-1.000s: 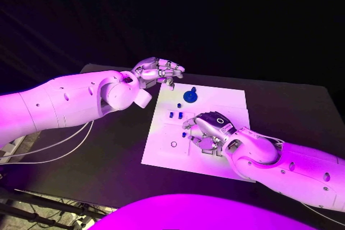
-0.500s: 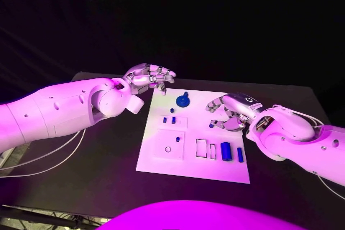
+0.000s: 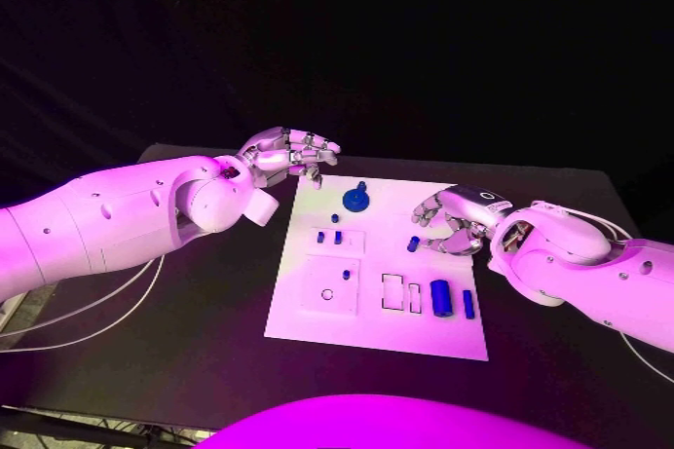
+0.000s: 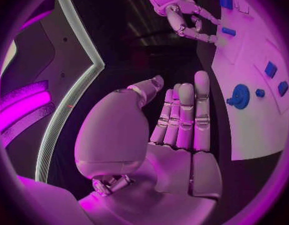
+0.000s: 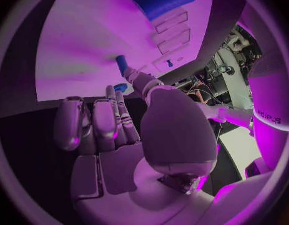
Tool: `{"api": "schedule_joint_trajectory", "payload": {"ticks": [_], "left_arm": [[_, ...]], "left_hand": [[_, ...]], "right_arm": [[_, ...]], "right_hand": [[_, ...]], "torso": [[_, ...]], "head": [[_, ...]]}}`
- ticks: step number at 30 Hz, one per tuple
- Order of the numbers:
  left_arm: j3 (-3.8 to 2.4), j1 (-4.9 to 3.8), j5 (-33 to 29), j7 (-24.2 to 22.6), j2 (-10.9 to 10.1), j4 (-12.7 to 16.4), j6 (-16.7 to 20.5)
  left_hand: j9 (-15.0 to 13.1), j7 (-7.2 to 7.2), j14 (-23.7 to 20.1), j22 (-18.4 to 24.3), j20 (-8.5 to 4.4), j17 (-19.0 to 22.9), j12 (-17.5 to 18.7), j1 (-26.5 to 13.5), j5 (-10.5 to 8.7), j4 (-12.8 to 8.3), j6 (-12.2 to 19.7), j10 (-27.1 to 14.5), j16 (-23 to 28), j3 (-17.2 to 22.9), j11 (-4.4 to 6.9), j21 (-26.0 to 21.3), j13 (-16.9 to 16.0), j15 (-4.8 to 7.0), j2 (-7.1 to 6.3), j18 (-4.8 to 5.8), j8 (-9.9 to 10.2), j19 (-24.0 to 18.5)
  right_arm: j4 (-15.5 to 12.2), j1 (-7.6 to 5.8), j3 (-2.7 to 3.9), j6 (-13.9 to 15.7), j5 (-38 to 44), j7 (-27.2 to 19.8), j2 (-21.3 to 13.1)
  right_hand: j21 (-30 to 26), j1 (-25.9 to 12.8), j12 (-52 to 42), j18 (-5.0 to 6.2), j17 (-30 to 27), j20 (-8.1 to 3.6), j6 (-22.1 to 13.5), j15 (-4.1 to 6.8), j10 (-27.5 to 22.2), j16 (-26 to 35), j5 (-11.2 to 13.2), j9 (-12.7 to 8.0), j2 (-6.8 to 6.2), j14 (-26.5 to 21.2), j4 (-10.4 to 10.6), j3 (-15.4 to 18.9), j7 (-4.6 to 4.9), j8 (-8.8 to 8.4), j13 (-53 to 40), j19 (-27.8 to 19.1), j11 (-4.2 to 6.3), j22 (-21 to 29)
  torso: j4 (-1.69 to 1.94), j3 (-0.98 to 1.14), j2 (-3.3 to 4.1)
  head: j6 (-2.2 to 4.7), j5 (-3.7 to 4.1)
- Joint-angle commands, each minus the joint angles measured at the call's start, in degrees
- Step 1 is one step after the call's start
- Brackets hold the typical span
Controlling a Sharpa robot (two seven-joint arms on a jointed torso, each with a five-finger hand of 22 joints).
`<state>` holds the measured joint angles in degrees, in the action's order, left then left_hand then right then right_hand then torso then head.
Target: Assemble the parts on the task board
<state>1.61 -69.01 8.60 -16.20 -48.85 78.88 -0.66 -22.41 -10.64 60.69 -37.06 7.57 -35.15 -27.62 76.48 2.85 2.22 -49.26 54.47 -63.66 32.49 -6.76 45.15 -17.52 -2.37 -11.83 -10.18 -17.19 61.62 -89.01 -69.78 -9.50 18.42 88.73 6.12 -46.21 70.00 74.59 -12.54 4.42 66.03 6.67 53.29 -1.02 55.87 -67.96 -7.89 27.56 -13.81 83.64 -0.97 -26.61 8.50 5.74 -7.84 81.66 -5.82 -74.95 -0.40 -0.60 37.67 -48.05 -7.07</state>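
Note:
The white task board lies mid-table. My right hand hovers over its right edge and reaches for a small blue peg lying on the board; in the right wrist view the peg shows past the thumb tip. On the board are a round blue disc with a knob, several small blue pieces, a blue cylinder and a blue bar. My left hand hangs above the board's far left corner, fingers loosely bent, holding nothing.
Two empty rectangular slots lie left of the cylinder, with a small ring and a tiny peg further left. Bare black table surrounds the board. The left wrist view shows the disc and my right hand.
My right hand has moved from over the slots to the board's right edge, uncovering the cylinder and bar. The left hand has hardly moved.

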Motion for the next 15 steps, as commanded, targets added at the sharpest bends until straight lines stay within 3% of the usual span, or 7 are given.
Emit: {"api": "schedule_joint_trajectory", "payload": {"ticks": [1,8,15], "left_arm": [[-0.04,-0.06,-0.3,-0.7,0.0,0.2,-1.0],[-0.04,-0.06,-0.3,-0.6,-0.1,0.3,-1.1],[-0.04,-0.06,-0.3,-0.5,-0.1,0.3,-1.2]], "left_hand": [[-0.1,-0.09,-0.3,0.1,0.01,0.1,-0.4,0.2,0.23,0.0,0.4,-0.5,-0.3,-0.5,0.04,-0.4,0.0,-0.1,0.46,-0.36,-0.4,0.5],[-0.1,-0.1,-0.4,0.1,0.02,0.1,-0.4,0.1,0.22,0.2,0.4,-0.5,-0.3,-0.5,0.03,-0.4,0.0,-0.1,0.49,-0.37,-0.4,0.5],[-0.1,-0.1,-0.4,0.1,0.02,0.1,-0.4,0.1,0.22,0.2,0.4,-0.5,-0.3,-0.5,0.03,-0.4,0.0,-0.1,0.49,-0.37,-0.4,0.5]], "right_arm": [[0.8,0.19,-0.15,-3.1,-0.4,0.2,0.8],[2.3,0.69,-0.48,-3.2,-1.0,0.1,2.6],[3.5,1.32,-0.74,-3.7,-1.2,0.3,4.0]], "right_hand": [[0.0,0.7,-0.6,-0.23,0.1,-0.01,0.3,0.18,0.0,-0.2,0.0,-0.1,0.34,0.6,0.0,0.4,-0.45,-0.11,0.0,0.3,0.11,-6.9],[1.5,0.8,-2.1,-0.53,0.8,-0.26,0.8,0.5,1.5,-1.2,-0.1,-0.2,1.11,1.2,0.7,-0.3,-0.16,-0.14,-0.1,1.1,0.48,-7.6],[3.0,0.7,-3.0,-0.85,1.4,-0.56,3.1,0.79,3.9,-2.0,0.0,-0.2,1.78,1.5,1.4,-3.2,-0.15,0.6,0.3,1.8,0.78,-8.4]], "torso": [[0.07,-0.04,0.08],[0.04,-0.05,0.03],[0.01,-0.07,-0.05]], "head": [[-0.06,-0.21],[-0.21,-0.41],[-0.42,-0.36]]}}
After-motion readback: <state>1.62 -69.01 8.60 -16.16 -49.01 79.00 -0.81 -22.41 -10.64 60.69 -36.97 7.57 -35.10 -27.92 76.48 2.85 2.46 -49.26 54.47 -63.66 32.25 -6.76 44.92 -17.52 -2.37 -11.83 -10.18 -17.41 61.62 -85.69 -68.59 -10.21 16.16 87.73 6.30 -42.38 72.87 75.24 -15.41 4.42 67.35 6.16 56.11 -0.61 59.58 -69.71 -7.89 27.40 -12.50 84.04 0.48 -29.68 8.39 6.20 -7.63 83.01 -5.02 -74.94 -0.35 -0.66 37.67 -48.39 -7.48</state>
